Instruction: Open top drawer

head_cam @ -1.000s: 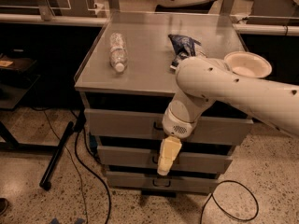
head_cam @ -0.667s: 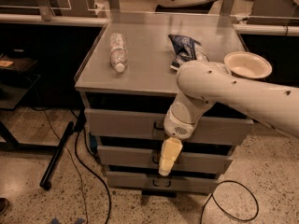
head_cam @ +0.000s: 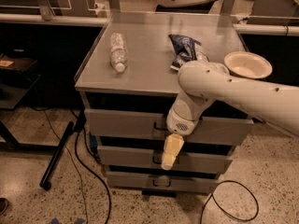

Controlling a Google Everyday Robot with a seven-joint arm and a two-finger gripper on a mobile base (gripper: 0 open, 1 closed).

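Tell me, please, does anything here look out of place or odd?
A plastic bottle lies on its side on the cabinet top, and a blue bag nearby is crumpled. The hand hangs before the middle drawer, below the top drawer.

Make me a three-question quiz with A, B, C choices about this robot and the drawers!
1. Where is the gripper? A on the cabinet top; B before the middle drawer; C on the floor.
2. How many drawer fronts? A two; B five; C three.
3. How is the bottle? A lying down; B standing up; C balanced on its cap.
Answers: 1 B, it hangs below the top drawer handle. 2 C, three grey fronts stack up. 3 A, it rests on its side.
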